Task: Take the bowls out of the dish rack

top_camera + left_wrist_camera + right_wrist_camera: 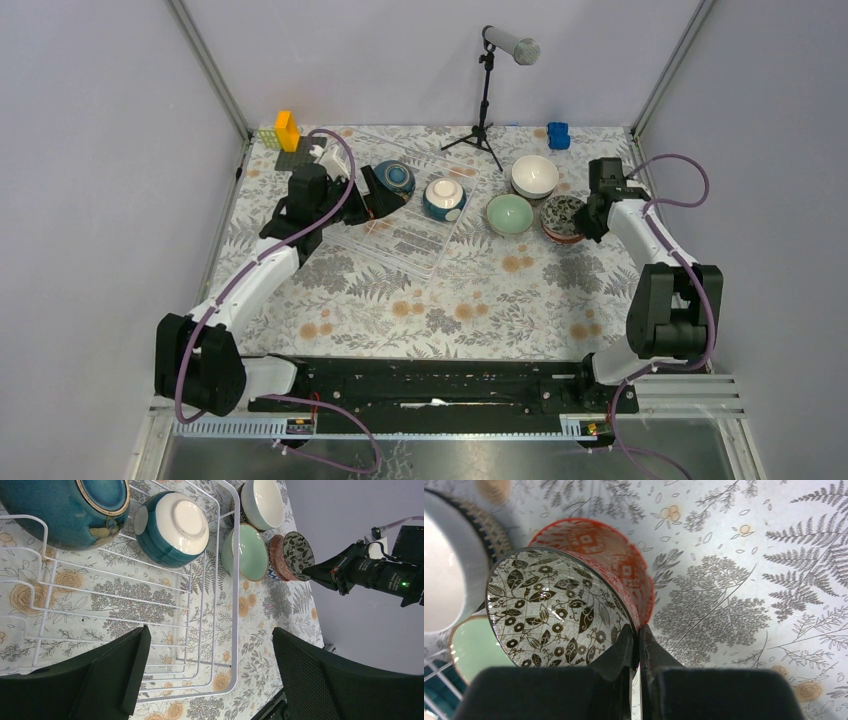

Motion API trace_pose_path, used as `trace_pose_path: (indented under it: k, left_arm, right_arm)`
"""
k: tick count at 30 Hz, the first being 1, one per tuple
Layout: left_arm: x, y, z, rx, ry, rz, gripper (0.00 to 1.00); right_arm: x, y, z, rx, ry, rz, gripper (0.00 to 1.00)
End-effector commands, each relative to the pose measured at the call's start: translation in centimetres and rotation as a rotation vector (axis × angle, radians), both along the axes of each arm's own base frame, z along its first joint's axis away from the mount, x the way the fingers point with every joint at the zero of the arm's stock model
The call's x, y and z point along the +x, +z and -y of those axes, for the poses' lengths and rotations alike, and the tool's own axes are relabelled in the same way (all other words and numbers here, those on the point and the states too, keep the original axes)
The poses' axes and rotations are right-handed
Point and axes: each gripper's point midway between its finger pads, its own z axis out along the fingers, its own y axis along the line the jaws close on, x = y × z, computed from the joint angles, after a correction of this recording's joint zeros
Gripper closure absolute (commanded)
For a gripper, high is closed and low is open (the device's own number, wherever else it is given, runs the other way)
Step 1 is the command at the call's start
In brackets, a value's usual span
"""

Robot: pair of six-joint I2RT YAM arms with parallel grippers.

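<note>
The dish rack [415, 240], white wire over a clear tray, lies on the floral table [450, 300]. It holds two bowls at its far end. The dark teal bowl [60, 515] is near the middle of the rack's far part, tipped on its side with its foot ring showing. The blue-and-white bowl [172, 527] leans in the slots toward the rack's far right edge, its pale base showing.

The left end effector [210, 680] hangs over the rack just beside the dark teal bowl. Its fingers are spread wide, and only rack wires and tablecloth show between them.

The other bowls sit on the table outside the rack, to its right. The pale green bowl [510, 214] is just beside the rack's right rim, and the white bowl [535, 176] is farther back. Right of the green bowl, the right end effector [639, 645] has its fingers pressed together, pinching the rim of the leaf-patterned bowl [554, 615]. That bowl is tilted on edge over a red patterned bowl [609, 550]. Whether the two bowls touch cannot be told.
</note>
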Motion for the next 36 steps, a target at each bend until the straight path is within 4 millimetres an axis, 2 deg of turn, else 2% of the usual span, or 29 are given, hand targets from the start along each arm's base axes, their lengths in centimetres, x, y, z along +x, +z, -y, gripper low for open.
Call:
trace_pose_path:
  k: [1,8,9,10,11,17,20,22,24,28,33,36]
  left_arm:
    - [0.4,2.8,0.0,-0.004,0.004,0.094,0.04]
    - [0.8,2.7,0.5,0.008,0.015,0.095,0.04]
    - [1.0,2.6,0.6,0.010,0.015,0.092,0.03]
    - [1.1,2.5,0.8,0.013,0.012,0.091,0.04]
    - [1.1,2.4,1.0,0.016,0.008,0.088,0.03]
    - [1.7,1.9,2.0,0.050,0.011,0.091,0.03]
    - [2.2,1.6,2.5,0.079,0.021,0.096,0.03]
    - [2.6,1.3,2.9,0.117,0.029,0.098,0.03]
    - [2.9,0.8,3.7,0.160,0.025,0.097,0.03]
    - [3.7,-0.9,5.6,0.254,0.004,0.081,0.03]
    - [4.7,-2.6,7.9,0.366,-0.005,0.073,0.02]
    - [5.9,-3.5,8.3,0.441,0.027,0.074,0.01]
  right_arm:
    - [1.0,-0.2,0.9,0.004,-0.044,0.028,1.00]
    - [1.4,-1.8,0.8,0.041,-0.028,0.000,0.89]
    - [1.5,-1.8,0.8,0.044,-0.030,0.003,0.80]
    - [1.5,-1.6,0.8,0.046,-0.029,0.007,0.65]
    - [1.6,-1.3,0.8,0.045,-0.028,0.016,0.56]
    - [1.3,1.5,0.7,0.036,0.001,0.088,0.51]
    - [0.9,3.5,0.2,0.041,0.043,0.142,0.35]
    - [0.6,4.8,-0.7,0.069,0.096,0.186,0.34]
    - [0.5,6.0,-2.6,0.106,0.209,0.252,0.32]
    - [-0.5,7.5,-8.0,0.183,0.472,0.353,0.25]
    - [-2.5,8.8,-13.4,0.234,0.691,0.396,0.10]
    - [-3.7,9.9,-16.0,0.249,0.800,0.448,0.01]
